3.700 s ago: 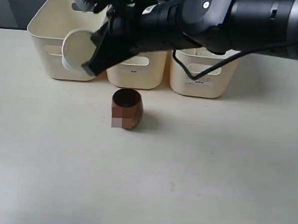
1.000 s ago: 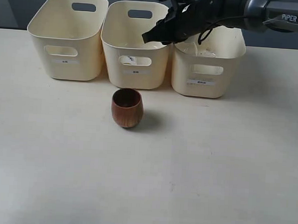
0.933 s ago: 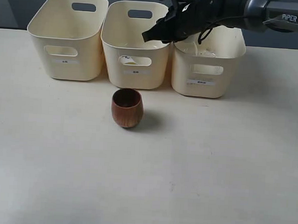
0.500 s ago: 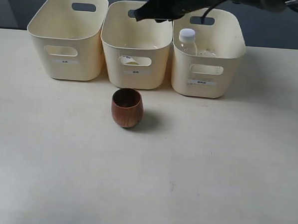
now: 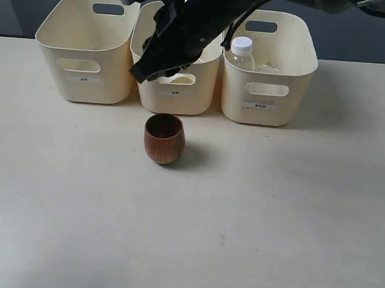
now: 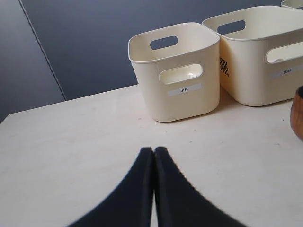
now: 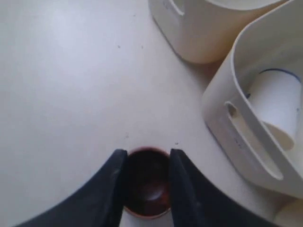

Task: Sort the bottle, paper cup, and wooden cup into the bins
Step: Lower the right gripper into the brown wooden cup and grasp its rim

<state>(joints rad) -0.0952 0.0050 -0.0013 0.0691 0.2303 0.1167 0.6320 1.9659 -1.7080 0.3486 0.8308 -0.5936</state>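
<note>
The right gripper (image 7: 147, 153) has swung down from the bins (image 5: 292, 91), jaws apart and empty, toward the wooden cup (image 5: 164, 138) on the table (image 5: 272, 219); the left gripper (image 6: 153, 151) rests closed. The bottle (image 5: 241, 46) and paper cup (image 7: 274, 106) sit binned; only 1 item remains.

Left bin (image 6: 151, 90) label (image 6: 183, 90): 木杯. Middle bin (image 6: 246, 75) label (image 6: 286, 72): probably 纸杯. Right bin (image 5: 292, 91) label (image 5: 258, 105): unreadable.

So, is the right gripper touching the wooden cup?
Apart. Exterior view: right gripper hangs at the middle bin, a plain gap above the wooden cup.
</note>
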